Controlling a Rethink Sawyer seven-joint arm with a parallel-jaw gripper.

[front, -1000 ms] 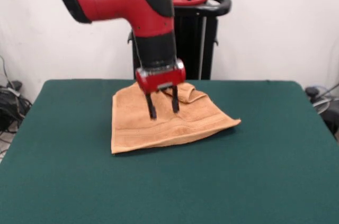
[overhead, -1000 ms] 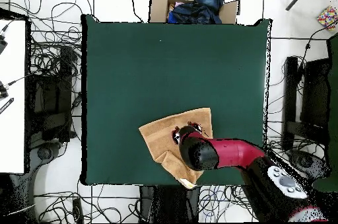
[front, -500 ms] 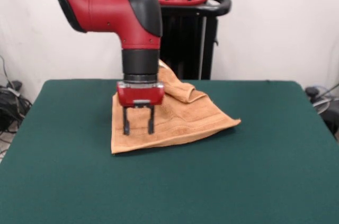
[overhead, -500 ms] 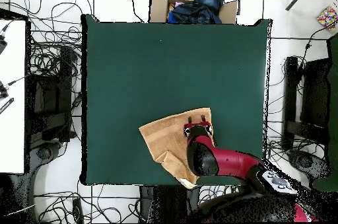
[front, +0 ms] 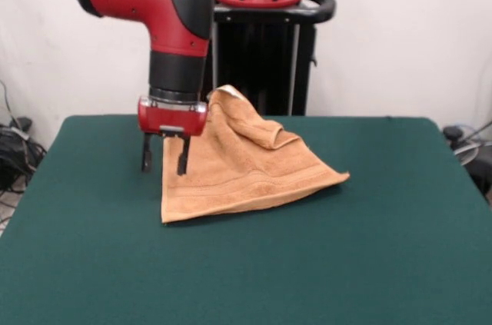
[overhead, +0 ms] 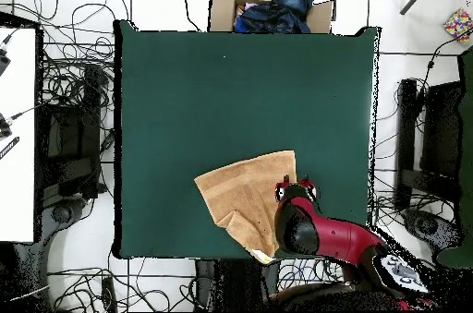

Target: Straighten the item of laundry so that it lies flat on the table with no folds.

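Observation:
The orange-tan towel (front: 246, 175) lies on the green table (front: 254, 263) near its far side, with one corner folded up into a raised hump by the pedestal. In the overhead view the towel (overhead: 242, 197) sits near the table's bottom edge, a fold at its lower corner. My gripper (front: 163, 156) is open and empty, fingers pointing down, just above the table at the towel's left edge. In the overhead view the gripper (overhead: 296, 183) is by the towel's right corner.
The black pedestal (front: 265, 56) stands just behind the towel. A cardboard box with dark cloth (overhead: 270, 6) sits beyond the table's far edge in the overhead view. Cables lie on the floor around the table.
My gripper has moved left in the front view, from over the towel's middle to its left edge, staying open. The towel has not moved.

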